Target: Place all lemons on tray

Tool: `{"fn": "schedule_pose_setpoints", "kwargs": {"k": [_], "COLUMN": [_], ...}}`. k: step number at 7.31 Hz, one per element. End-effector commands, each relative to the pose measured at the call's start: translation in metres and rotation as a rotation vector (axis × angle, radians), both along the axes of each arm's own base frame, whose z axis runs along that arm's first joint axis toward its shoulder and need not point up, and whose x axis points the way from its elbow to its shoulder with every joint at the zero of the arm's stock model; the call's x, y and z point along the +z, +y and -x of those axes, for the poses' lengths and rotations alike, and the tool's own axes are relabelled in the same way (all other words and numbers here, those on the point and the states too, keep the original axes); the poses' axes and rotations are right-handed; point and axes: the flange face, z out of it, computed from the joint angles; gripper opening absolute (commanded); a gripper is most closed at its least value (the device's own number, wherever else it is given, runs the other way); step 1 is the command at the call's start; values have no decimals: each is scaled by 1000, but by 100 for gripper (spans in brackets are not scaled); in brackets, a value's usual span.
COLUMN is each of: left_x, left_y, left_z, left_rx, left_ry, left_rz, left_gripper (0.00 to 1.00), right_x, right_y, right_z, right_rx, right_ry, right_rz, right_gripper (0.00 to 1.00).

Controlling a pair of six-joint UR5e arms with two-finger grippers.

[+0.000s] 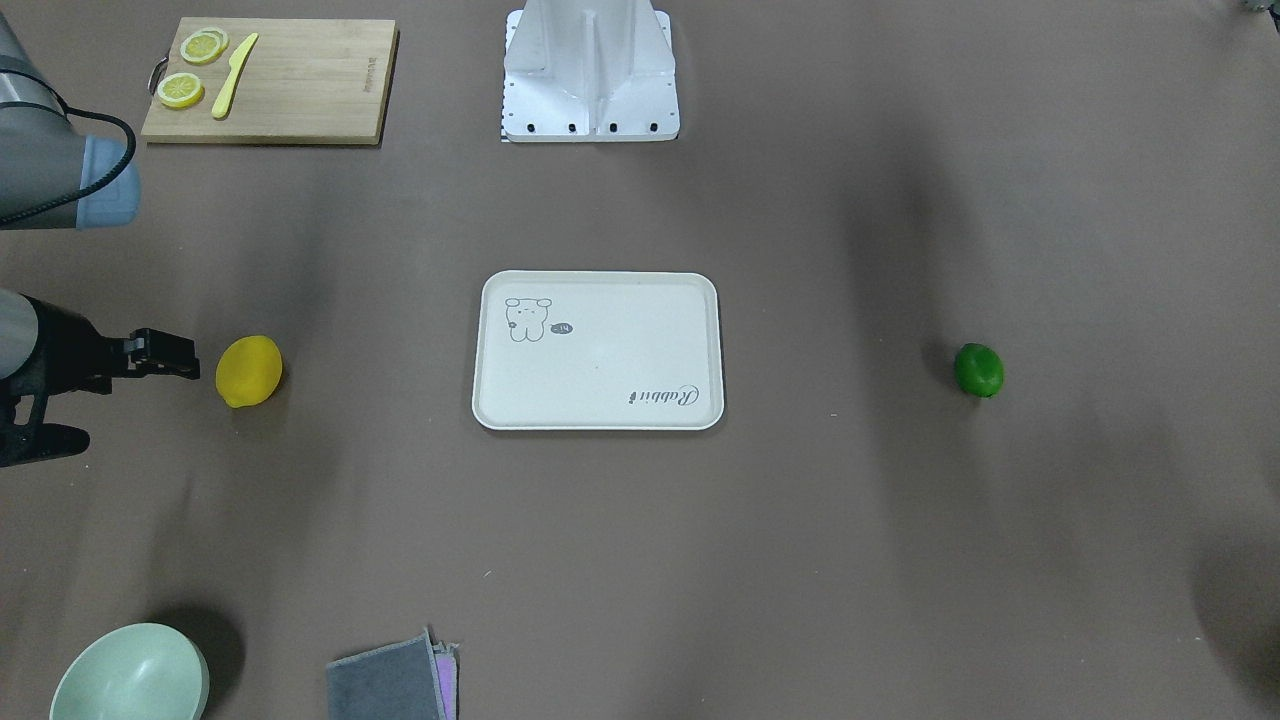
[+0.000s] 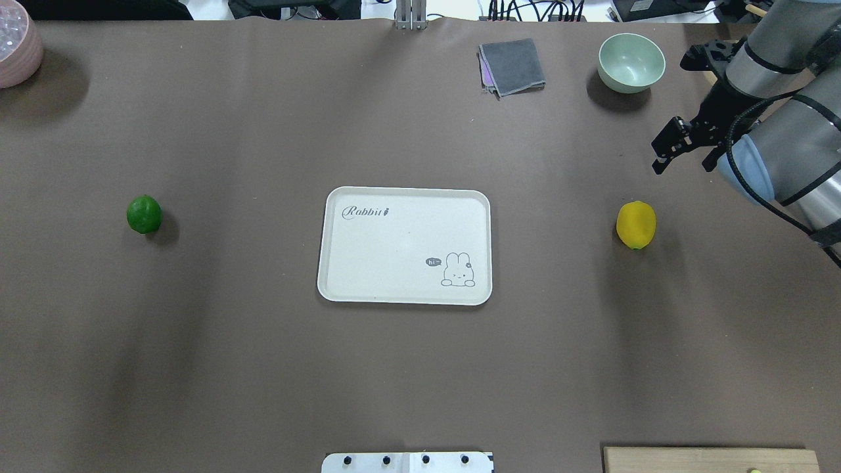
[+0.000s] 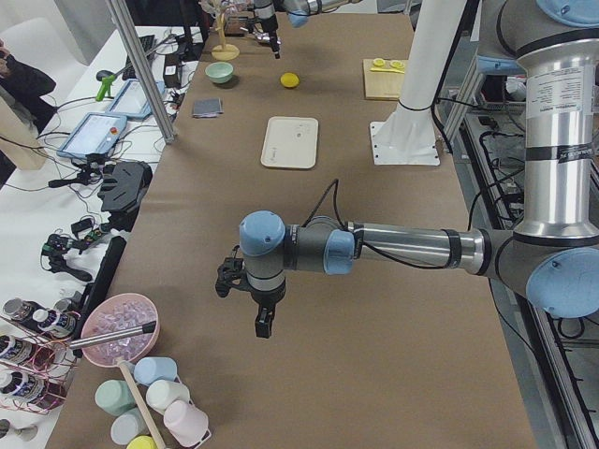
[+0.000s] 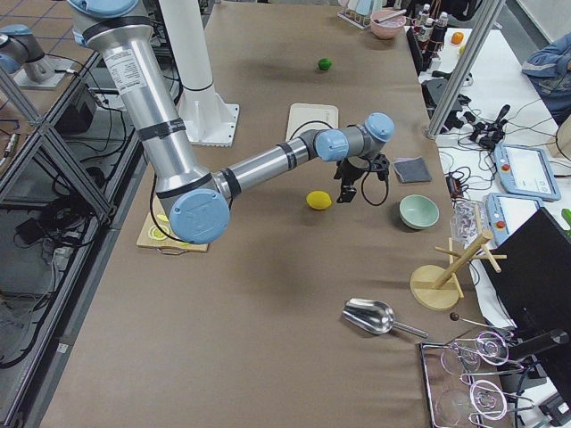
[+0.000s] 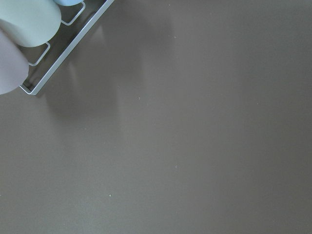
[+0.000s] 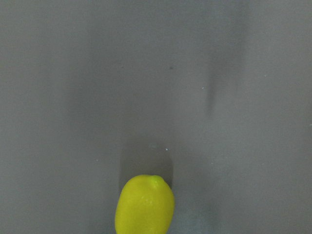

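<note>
The yellow lemon (image 1: 249,370) lies on the brown table on the robot's right side, apart from the tray; it also shows in the overhead view (image 2: 636,225) and at the bottom edge of the right wrist view (image 6: 145,207). The green lemon (image 1: 978,369) lies on the robot's left side (image 2: 144,214). The cream-white tray (image 1: 620,350) is at the table's middle (image 2: 394,249), with nothing on it. My right gripper (image 2: 680,157) hovers open and empty close beside the yellow lemon (image 1: 185,360). My left gripper (image 3: 262,327) shows only in the exterior left view, over bare table; it is empty, but I cannot tell whether it is open.
A wooden cutting board (image 1: 300,90) with lemon slices and a yellow knife sits near the robot's right. A green bowl (image 2: 631,62) and a grey cloth (image 2: 512,66) lie at the far edge. A pink bowl (image 2: 16,49) is at the far left corner.
</note>
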Motion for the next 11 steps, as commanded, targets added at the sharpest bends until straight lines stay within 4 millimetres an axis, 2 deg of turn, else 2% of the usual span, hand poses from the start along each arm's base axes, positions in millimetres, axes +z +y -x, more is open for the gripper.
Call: {"fn": "schedule_pose_setpoints", "kwargs": {"k": [1,2,3,5,7,9,11], "left_x": [-9,-21,-34,-75,-101,-111,-114], "left_y": [-2,-12,-26,-61,-77,-84,-112], "left_z": [-3,-8,-24,-86,-162,-230,-277], "left_rx": [5,10,36,25,106,147,70], "left_ry": [12,48,89,118,126,143,176], "left_rz": [-18,-37,-45,-1,8,21,81], "left_gripper": [98,98,98,98,98,98,98], "right_x": [10,18,27,31,32,35,38], "right_y": [-7,-3,0,4,4,15,20], "right_z": [26,39,49,61,66,87,93], "right_rx": [-29,-44,6,6,-1,-38,-55], "right_ry": [2,6,39,47,44,50,55], "right_rz": [14,43,138,175,184,187,179], "right_gripper": [98,98,98,98,98,98,98]}}
